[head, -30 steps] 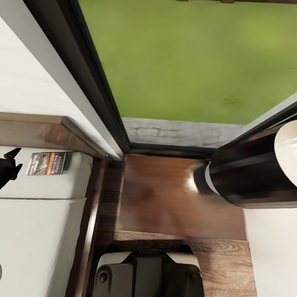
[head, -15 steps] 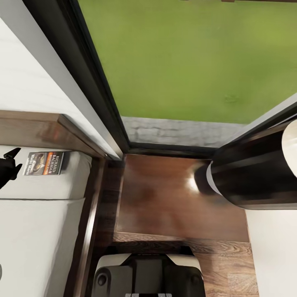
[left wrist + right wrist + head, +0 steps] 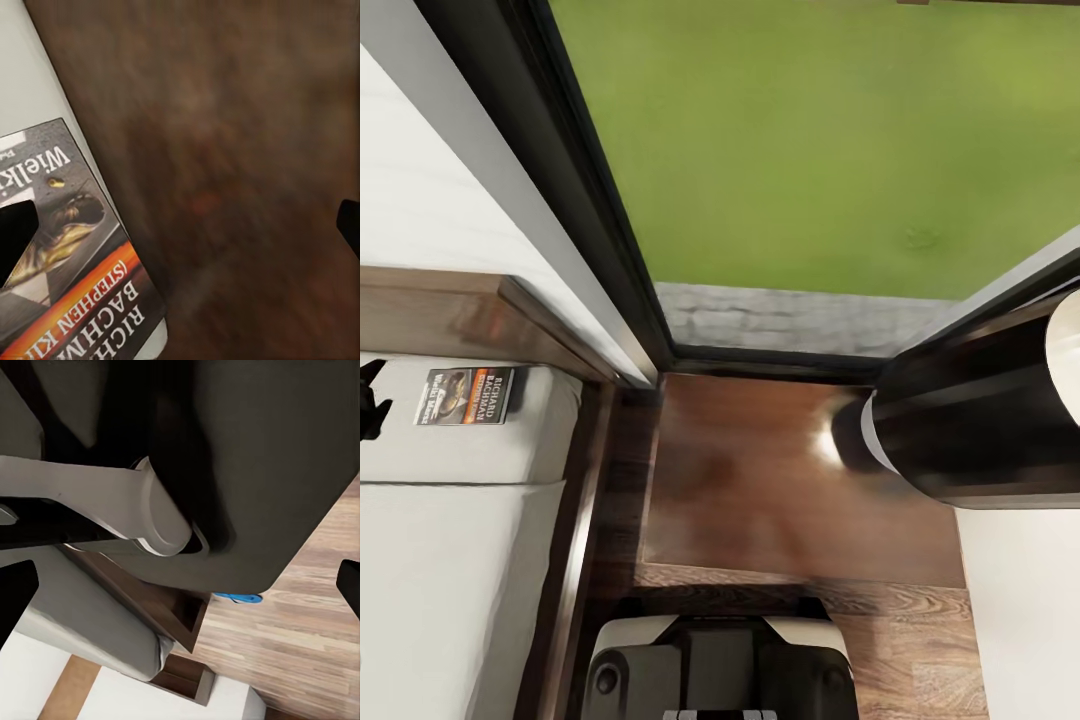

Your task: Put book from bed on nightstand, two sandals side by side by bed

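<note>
The book (image 3: 465, 396), dark-covered with an orange band, lies flat on the bed's off-white mattress (image 3: 450, 580) close to the brown headboard (image 3: 460, 320). My left gripper (image 3: 368, 398) sits at the picture's left edge, just left of the book. In the left wrist view it is open (image 3: 180, 232), one fingertip (image 3: 15, 240) over the book (image 3: 67, 277), the other over the headboard. The nightstand (image 3: 750, 470) with its glossy brown top stands right of the bed. My right gripper (image 3: 180, 585) is open and holds nothing. One blue sandal (image 3: 238, 598) lies on the plank floor by the bed's corner.
A tall dark-framed window (image 3: 590, 230) looking onto grass stands right behind the nightstand. My thick black right arm (image 3: 980, 410) hangs over the nightstand's right side. My base (image 3: 720, 670) is against the nightstand's front. A white surface (image 3: 1020, 610) borders the right.
My left gripper has drawn back to the left, away from the book, and less of it shows. The view shifted slightly; the book lies as before.
</note>
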